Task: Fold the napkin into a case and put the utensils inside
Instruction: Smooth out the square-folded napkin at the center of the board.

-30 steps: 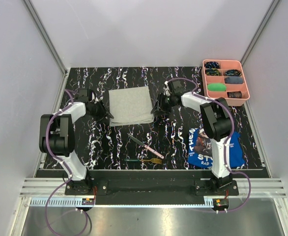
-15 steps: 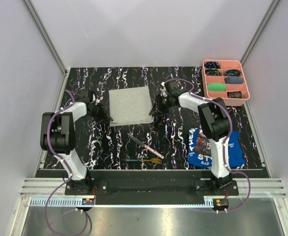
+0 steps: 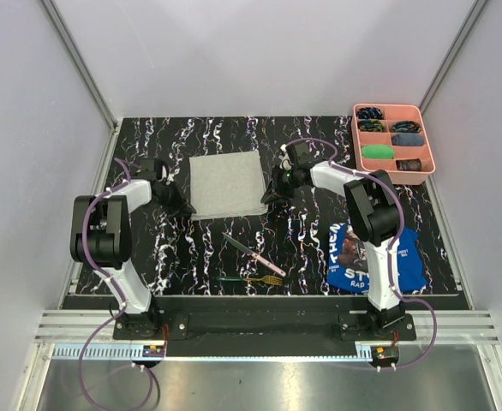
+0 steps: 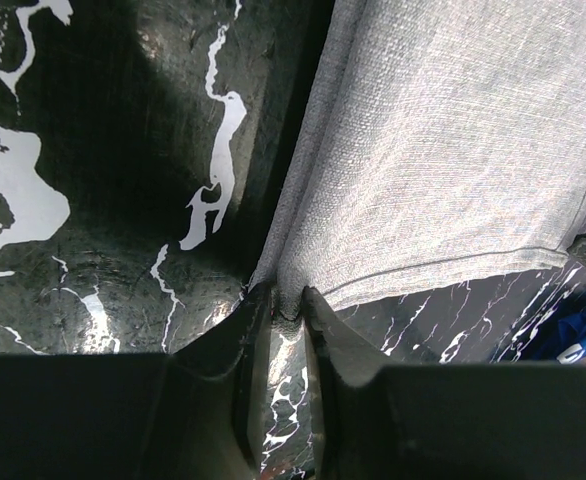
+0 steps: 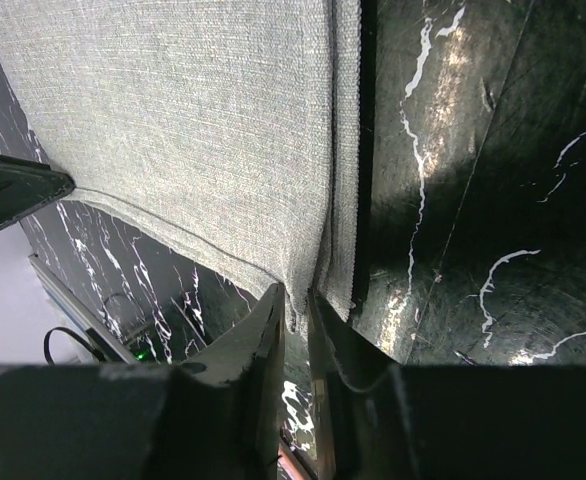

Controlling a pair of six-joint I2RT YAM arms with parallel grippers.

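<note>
Left hand (image 3: 182, 205): I am pinching the near left corner of the napkin (image 3: 227, 183) with it, the jaws drawn in to a narrow slit. Through the left wrist camera the cloth's corner is sitting right at the fingertips, caught between them. The rest of the sheet is spreading up and away to the right of the hand.

Right hand (image 3: 270, 195): I am gripping the near right corner in the same way. Through the right wrist camera the corner is dipping into the gap between the two fingers, and the cloth is stretching up and to the left of the hand.

Napkin: light grey, plain. It is lying folded in layers as a square on the black marbled bench (image 3: 319, 248), directly between my two hands, each hand holding one near corner.

Utensils, two pieces:
- Knife (image 3: 253, 252), pink handle, dark blade. It is lying on a slant on the bench, nearer to me than the napkin and apart from it.
- Fork (image 3: 253, 279), green handle. It is lying crosswise, its gold tines just beside the end of the knife's handle.
Both are resting well clear of either hand.

Pink tray (image 3: 388, 107): sitting at the far right corner.

Blue printed cloth (image 3: 354, 253): lying at the near right, partly under my right arm.
</note>
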